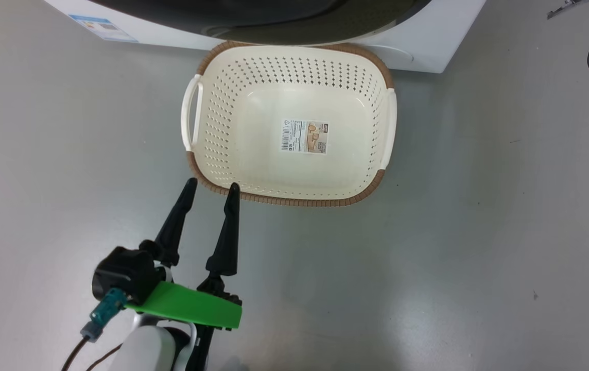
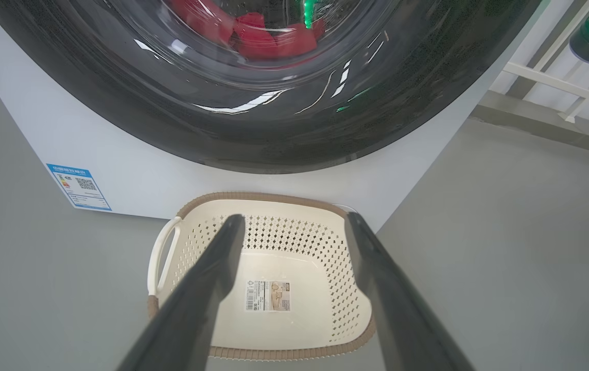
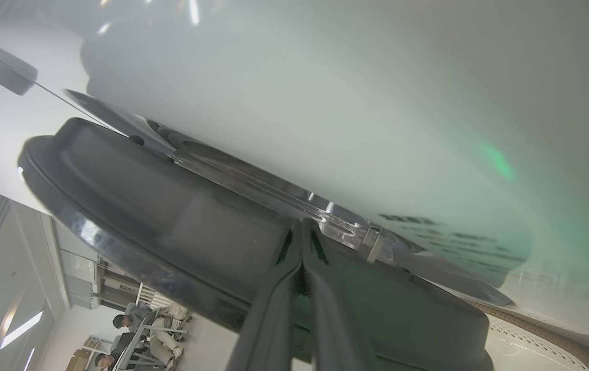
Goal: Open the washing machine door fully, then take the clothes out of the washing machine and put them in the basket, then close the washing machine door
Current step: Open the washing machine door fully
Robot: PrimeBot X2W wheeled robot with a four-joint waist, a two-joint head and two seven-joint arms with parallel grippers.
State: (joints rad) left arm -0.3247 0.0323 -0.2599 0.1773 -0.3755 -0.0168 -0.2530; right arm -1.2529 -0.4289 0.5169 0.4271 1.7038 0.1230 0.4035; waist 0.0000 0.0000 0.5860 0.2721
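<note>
Black fingers of the right pincer (image 3: 303,229) are pressed together with nothing between them. The tips sit at the seam where the washing machine door (image 3: 171,216) meets the white front, right beside a clear plastic piece (image 3: 348,231) on the door's edge. Can't tell if the door is cracked ajar or latched.

Risk 1: glossy rim plus shut tips means a hook-and-pull, not a grip. The tips likely skid off if the pull angle is shallow, or lever against that clear piece and strain it.

Risk 2: a slip leaves the door half open, and the reach inside then fouls on the rim.

The left pincer (image 1: 211,184) is spread wide and empty, tips close to the near brown rim of the basket (image 1: 299,201), above it as far as I can tell. Any waist bend during the pull could drop it onto the rim and shove or tip the basket.

The basket is empty on the floor (image 1: 454,257), far rim tucked against the base of the washing machine (image 2: 135,175), under the door. The clothes (image 2: 269,38) are red, behind the glass, inside the machine. The basket is small, so garments dragged out past the lip could land on the floor beside it.
</note>
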